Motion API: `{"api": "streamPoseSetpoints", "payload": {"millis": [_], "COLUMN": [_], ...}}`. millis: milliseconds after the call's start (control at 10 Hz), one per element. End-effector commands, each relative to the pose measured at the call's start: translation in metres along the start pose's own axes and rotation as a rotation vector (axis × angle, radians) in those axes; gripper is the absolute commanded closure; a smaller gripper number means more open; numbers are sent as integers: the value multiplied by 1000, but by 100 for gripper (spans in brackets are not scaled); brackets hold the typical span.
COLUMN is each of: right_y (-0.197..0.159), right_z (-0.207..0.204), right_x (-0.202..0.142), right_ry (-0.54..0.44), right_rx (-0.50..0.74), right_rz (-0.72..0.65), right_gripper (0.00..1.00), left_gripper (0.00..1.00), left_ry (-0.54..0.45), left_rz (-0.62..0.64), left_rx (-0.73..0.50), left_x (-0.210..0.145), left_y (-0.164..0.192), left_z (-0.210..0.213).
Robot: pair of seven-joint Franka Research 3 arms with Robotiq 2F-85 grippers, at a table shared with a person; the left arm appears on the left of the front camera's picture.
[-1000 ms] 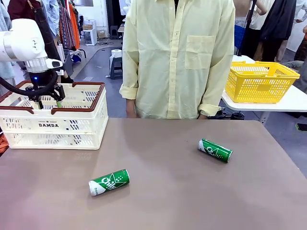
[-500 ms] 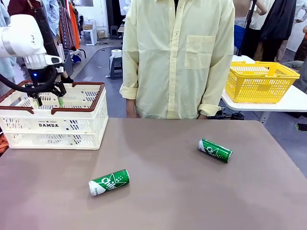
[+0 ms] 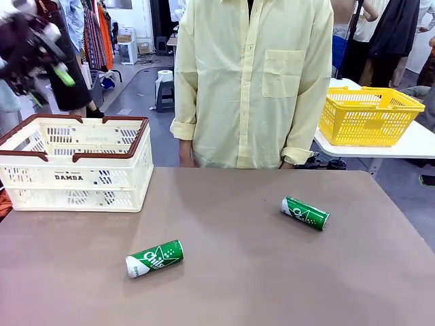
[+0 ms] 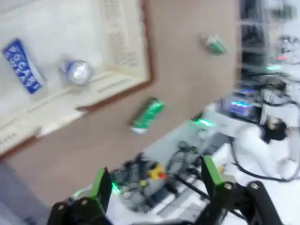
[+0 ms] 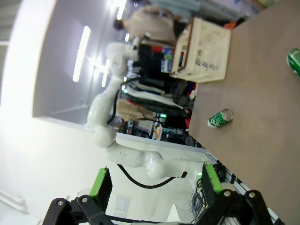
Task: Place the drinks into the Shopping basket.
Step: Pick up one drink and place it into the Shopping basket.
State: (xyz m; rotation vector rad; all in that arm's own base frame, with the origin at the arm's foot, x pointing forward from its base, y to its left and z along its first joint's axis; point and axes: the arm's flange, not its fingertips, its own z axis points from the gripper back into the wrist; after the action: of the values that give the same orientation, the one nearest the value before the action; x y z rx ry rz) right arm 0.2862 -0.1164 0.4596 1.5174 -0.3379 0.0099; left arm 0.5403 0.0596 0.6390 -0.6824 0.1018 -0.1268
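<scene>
Two green drinks lie on their sides on the brown table, one front left (image 3: 155,258) and one right of centre (image 3: 305,212). The cream Shopping basket (image 3: 75,178) stands at the table's left. In the left wrist view a blue can (image 4: 21,65) lies inside the basket (image 4: 124,56), beside a can (image 4: 77,72) showing its silver end. My left gripper (image 3: 49,85) hangs blurred above the basket, open and empty (image 4: 156,187). The right gripper (image 5: 156,183) is open and empty, well off the table; its view shows the basket (image 5: 204,51) and both green cans (image 5: 220,118) (image 5: 294,61).
A person in a pale yellow shirt (image 3: 251,81) stands at the far edge, hands down behind the table. A yellow basket (image 3: 367,115) sits on a white side table at the back right. Bare tabletop lies between and in front of the two cans.
My left gripper has risen out of the Shopping basket and swung up and left, tilting as it goes. The green cans and the person have not moved.
</scene>
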Motion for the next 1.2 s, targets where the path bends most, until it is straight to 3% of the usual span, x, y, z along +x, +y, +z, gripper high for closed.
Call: {"api": "streamPoseSetpoints", "payload": {"millis": [0, 100, 200, 400, 500, 600, 700, 800, 1100], "right_y": [6, 6, 6, 6, 6, 6, 6, 6, 6], "right_z": [0, 0, 0, 0, 0, 0, 0, 0, 0], "right_x": [1, 1, 1, 1, 1, 1, 1, 1, 1], "right_ry": [-12, -12, -12, -12, -12, -12, -12, -12, -12], "right_rx": [20, 20, 20, 20, 20, 20, 20, 20, 20], "right_rz": [-9, -9, -9, -9, -9, -9, -9, -9, -9], "right_gripper": [0, 0, 0, 0, 0, 0, 0, 0, 0], "left_gripper": [0, 0, 0, 0, 0, 0, 0, 0, 0], "left_ry": [-51, 72, 73, -50, -15, 69, 99, -6, -6], "left_rz": [-5, -57, -99, -123, -163, -140, -138, -117, -117], "left_rx": [-313, -415, -529, -697, -760, -731, -613, -728, -728], "left_x": [-45, -71, -97, -134, -133, -116, -106, -128, -128], "left_y": [55, 79, 106, 162, 181, 188, 186, 184, 184], "left_z": [2, -3, -4, -15, -28, -36, -43, -65, -65]}}
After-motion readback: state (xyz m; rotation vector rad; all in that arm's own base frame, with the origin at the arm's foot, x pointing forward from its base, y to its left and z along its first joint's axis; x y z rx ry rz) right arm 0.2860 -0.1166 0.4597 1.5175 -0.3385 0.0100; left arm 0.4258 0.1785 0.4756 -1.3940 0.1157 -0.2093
